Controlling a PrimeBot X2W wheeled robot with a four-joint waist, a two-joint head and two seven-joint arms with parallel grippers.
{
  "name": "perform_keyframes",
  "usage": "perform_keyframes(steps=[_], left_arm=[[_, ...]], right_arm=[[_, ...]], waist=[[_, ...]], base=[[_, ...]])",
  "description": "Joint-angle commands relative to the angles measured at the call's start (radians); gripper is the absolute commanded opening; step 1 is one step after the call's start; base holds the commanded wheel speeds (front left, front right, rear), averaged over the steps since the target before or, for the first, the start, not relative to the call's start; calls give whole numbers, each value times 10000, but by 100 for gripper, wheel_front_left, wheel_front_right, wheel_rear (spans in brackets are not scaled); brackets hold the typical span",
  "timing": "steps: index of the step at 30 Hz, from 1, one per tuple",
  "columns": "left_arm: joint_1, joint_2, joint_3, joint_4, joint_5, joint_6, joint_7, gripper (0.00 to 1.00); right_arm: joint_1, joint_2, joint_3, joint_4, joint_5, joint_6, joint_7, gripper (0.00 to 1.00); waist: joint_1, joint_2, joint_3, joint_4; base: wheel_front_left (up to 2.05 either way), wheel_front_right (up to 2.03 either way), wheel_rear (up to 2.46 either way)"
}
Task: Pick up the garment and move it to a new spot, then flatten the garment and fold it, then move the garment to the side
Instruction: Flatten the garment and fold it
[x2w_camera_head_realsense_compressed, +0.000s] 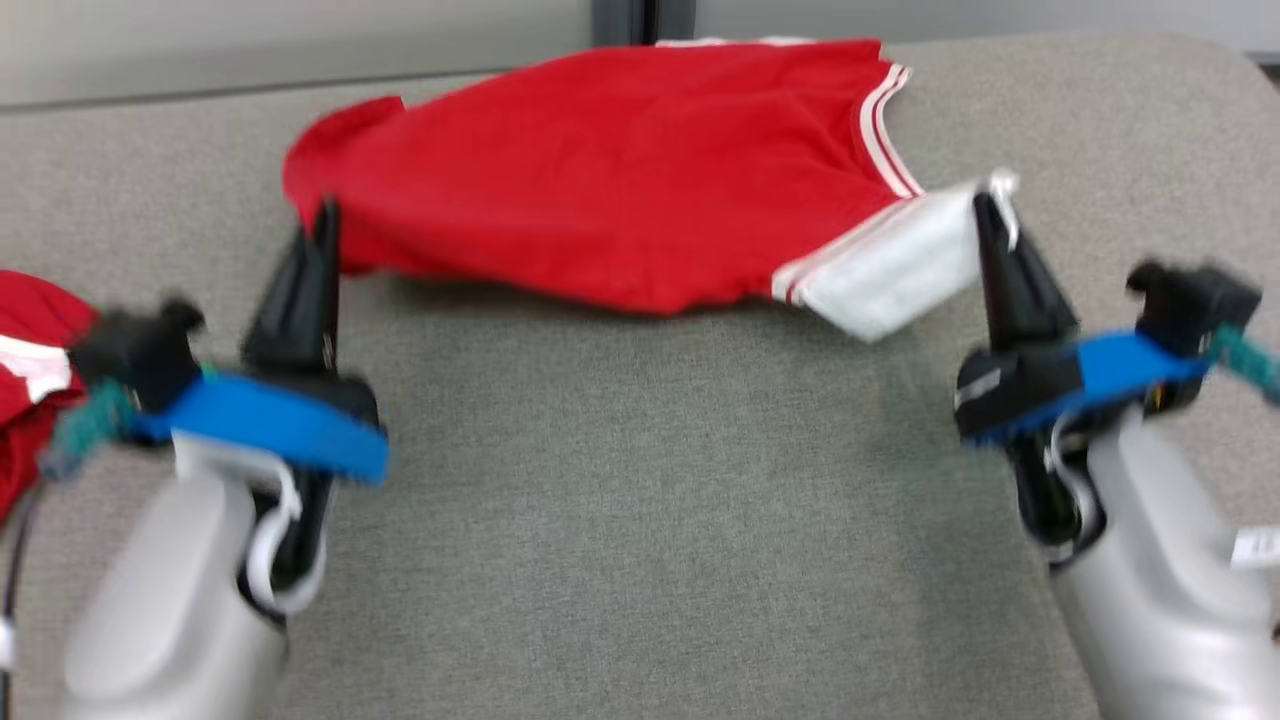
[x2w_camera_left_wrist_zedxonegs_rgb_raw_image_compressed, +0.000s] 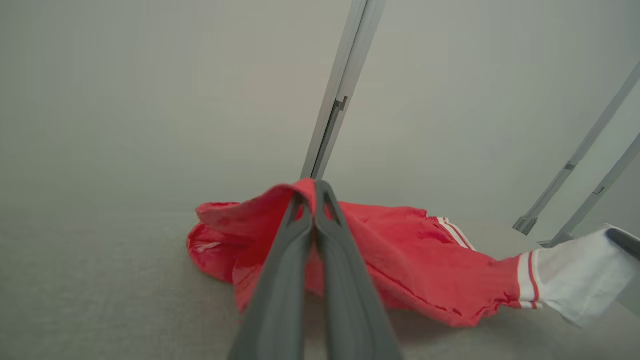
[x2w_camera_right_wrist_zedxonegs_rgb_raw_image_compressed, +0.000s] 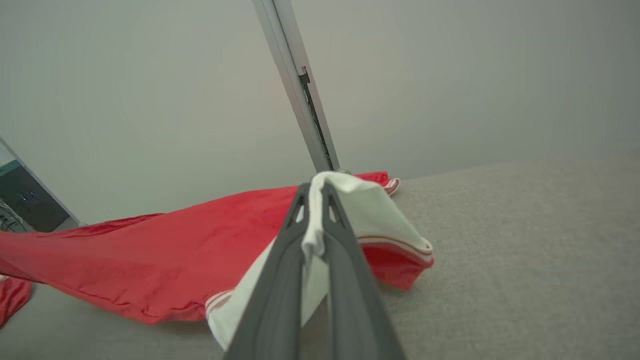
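Observation:
The garment (x2w_camera_head_realsense_compressed: 620, 170) is red with white stripes and a white band. It hangs stretched between my two grippers above the grey table (x2w_camera_head_realsense_compressed: 640, 500), its far part resting on the surface. My left gripper (x2w_camera_head_realsense_compressed: 325, 215) is shut on the garment's red left edge (x2w_camera_left_wrist_zedxonegs_rgb_raw_image_compressed: 280, 200). My right gripper (x2w_camera_head_realsense_compressed: 990, 205) is shut on the white band (x2w_camera_right_wrist_zedxonegs_rgb_raw_image_compressed: 350, 200) at the garment's right end. In the left wrist view the left gripper (x2w_camera_left_wrist_zedxonegs_rgb_raw_image_compressed: 315, 187) pinches red cloth; in the right wrist view the right gripper (x2w_camera_right_wrist_zedxonegs_rgb_raw_image_compressed: 315, 192) pinches white cloth.
A second red and white cloth (x2w_camera_head_realsense_compressed: 30, 370) lies at the table's left edge. A pale wall with a metal post (x2w_camera_left_wrist_zedxonegs_rgb_raw_image_compressed: 340, 90) stands behind the table. Bare grey surface stretches in front of the garment.

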Motion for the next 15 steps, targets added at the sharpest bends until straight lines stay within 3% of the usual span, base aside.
perform_keyframes(steps=[1,2,15], left_arm=[[307,-53,130,-85,50,50,-43,0],[1267,-264,348,-394,150,76,-42,0],[5018,-1458,1517,-1116,472,128,-44,0]], right_arm=[[299,6,-41,-149,75,5,-34,0],[1283,74,-141,-507,121,5,-36,0],[6121,424,-1704,-2902,-123,5,638,0]], waist=[[3,2,-141,-53],[3,2,-374,18],[3,2,-1710,457]], base=[[0,0,0],[0,0,0],[0,0,0]])
